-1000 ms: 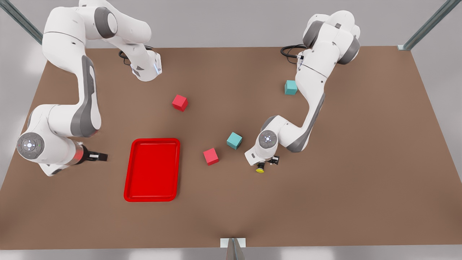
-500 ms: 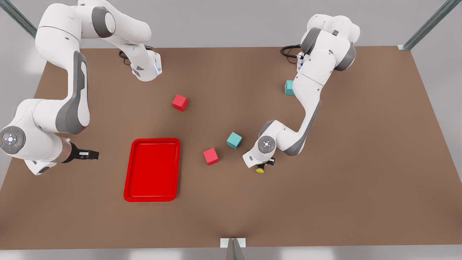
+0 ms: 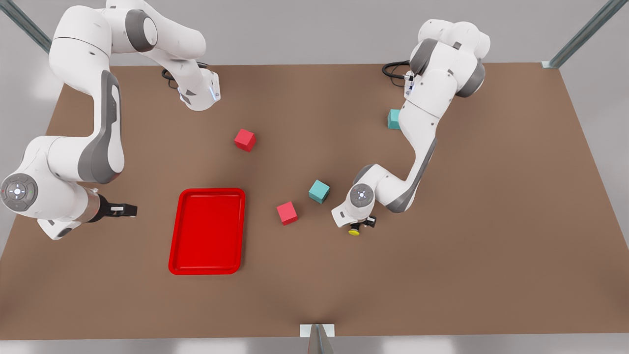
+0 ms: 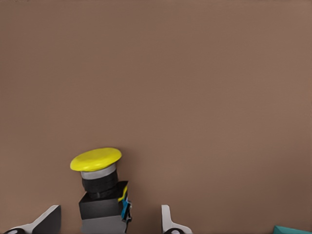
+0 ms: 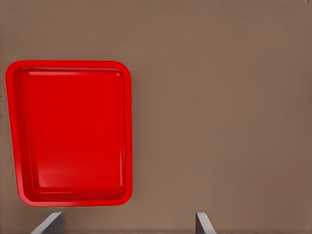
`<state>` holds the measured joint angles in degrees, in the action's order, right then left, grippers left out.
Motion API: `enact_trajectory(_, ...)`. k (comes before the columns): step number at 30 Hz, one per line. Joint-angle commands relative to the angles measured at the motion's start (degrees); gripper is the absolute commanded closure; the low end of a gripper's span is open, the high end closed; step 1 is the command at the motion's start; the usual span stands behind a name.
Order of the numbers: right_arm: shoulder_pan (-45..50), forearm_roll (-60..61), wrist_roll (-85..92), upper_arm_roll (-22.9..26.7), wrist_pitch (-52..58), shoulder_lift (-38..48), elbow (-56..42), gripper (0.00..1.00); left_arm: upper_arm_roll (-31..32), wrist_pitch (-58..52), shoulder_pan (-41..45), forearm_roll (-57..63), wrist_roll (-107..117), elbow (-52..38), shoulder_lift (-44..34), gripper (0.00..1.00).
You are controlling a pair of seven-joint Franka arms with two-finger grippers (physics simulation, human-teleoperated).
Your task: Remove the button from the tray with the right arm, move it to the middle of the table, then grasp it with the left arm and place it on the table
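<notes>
Since a second ago the arm at the front view's left has swung outward toward that edge, carrying its tool away from the tray, while the arm at the front view's right has sunk slightly with the button and barely shifted in the last half second.

That right-side arm is the left arm. Its left tool (image 3: 361,226) sits low over the middle of the surface (image 3: 442,255), just right of a teal cube (image 3: 319,191) and a red cube (image 3: 287,213). The button (image 3: 354,231) stands upright between the fingers; in the left wrist view its yellow cap and dark body (image 4: 101,195) lie between two pale fingertips (image 4: 168,222) that stand apart from it on both sides, so the left tool looks spread, with nothing gripped. Whether the button's base rests on the surface cannot be told.

The right tool (image 3: 123,210) waits at the front view's left, well apart from the tray (image 3: 206,265). In the right wrist view its fingertips (image 5: 54,223) are wide apart and hold nothing, and the tray (image 5: 14,146) lies bare on the surface (image 5: 219,122) ahead.

Another red cube (image 3: 244,139) lies farther back, and a second teal cube (image 3: 393,119) is partly hidden behind the left arm.
</notes>
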<state>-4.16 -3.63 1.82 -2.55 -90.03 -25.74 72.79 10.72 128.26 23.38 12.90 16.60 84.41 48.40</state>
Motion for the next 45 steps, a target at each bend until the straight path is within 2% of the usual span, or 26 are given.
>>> enact_trajectory(1, -0.1, 0.0, 1.6, 0.0, 0.1, 0.1, 0.0, 0.0, 0.0, 1.2, 0.0, -0.2, 0.9, 0.0, 0.1, 0.0)
enact_trajectory(6, -0.1, 0.0, 1.6, 0.0, -0.1, 0.0, 0.0, 0.0, 0.0, 1.9, -0.1, 0.0, 0.9, -0.2, 0.6, 0.01)
enact_trajectory(8, -0.2, 0.0, 1.6, 0.0, -0.1, -0.1, 0.0, 0.0, -0.1, 1.9, -0.1, -0.1, 0.9, -0.2, 0.6, 0.12)
enact_trajectory(12, -0.2, 0.0, 1.6, 0.0, -0.2, -0.2, 0.0, 0.0, 0.0, 1.4, -0.1, -0.2, 1.1, -0.2, 0.5, 0.46)
enact_trajectory(14, -0.2, 0.0, 1.6, 0.0, -0.2, -0.2, 0.0, 0.0, 0.0, 1.4, 0.0, -0.2, 2.1, -0.2, 0.4, 0.51)
enact_trajectory(19, 0.0, 0.0, 1.6, 0.0, -0.1, -0.1, -0.1, 0.0, -0.3, -2.4, -0.3, 0.5, 1.2, -1.3, -0.6, 0.51)
enact_trajectory(22, 0.0, 0.0, 1.6, 0.0, 0.0, -0.1, -0.1, 0.0, -0.4, -10.0, -3.8, 0.6, 0.2, -5.4, -2.0, 0.5)
enact_trajectory(24, 0.0, 0.0, 1.6, 0.0, -0.1, -0.1, -0.1, 0.0, -0.7, -11.3, -6.9, 0.7, 0.9, -5.8, -2.5, 0.5)
enact_trajectory(26, 0.0, 0.0, 1.6, 0.0, -0.1, -0.1, -0.1, 0.0, -3.9, -11.5, -8.9, 0.5, 1.2, -6.7, -3.5, 0.52)
enact_trajectory(27, 0.0, 0.0, 1.6, 0.0, -0.1, -0.1, 0.0, 0.0, -7.5, -11.5, -9.1, 0.8, 1.1, -6.8, -3.4, 0.59)
enact_trajectory(29, 0.0, 0.0, 1.6, 0.0, -0.1, -0.1, 0.0, 0.0, -8.8, -11.3, -10.6, 2.2, 1.5, -7.2, -3.6, 0.59)
enact_trajectory(32, -0.1, 0.0, 1.6, 0.0, -0.1, -0.1, 0.0, 0.0, -15.7, -10.4, -11.2, 1.9, 3.2, -10.6, -3.5, 0.59)
enact_trajectory(35, -0.1, 0.0, 1.6, -0.1, -0.1, -0.1, 0.0, 0.0, -15.6, -5.6, -13.6, 1.4, 16.4, -12.2, -3.2, 0.58)
enact_trajectory(37, -0.1, 0.0, 1.6, -0.1, -0.1, -0.1, -0.1, 0.0, -14.9, -3.3, -12.9, 1.4, 36.0, -12.3, -3.1, 0.58)
enact_trajectory(39, -0.1, 0.0, 1.6, 0.0, -0.2, -0.2, -0.1, 0.0, -14.8, -1.1, -12.6, 1.7, 39.6, -11.9, -2.9, 0.58)
enact_trajectory(41, -0.2, 0.1, 1.6, 0.0, -0.2, -0.2, -0.1, 0.0, -15.6, 5.9, -9.4, 2.4, 50.2, -11.6, -1.2, 0.58)
enact_trajectory(45, 0.1, 0.1, 1.6, 0.0, 0.1, -0.1, -0.1, 0.0, -29.3, 10.9, 1.1, 10.0, 72.4, -11.9, 3.2, 0.58)
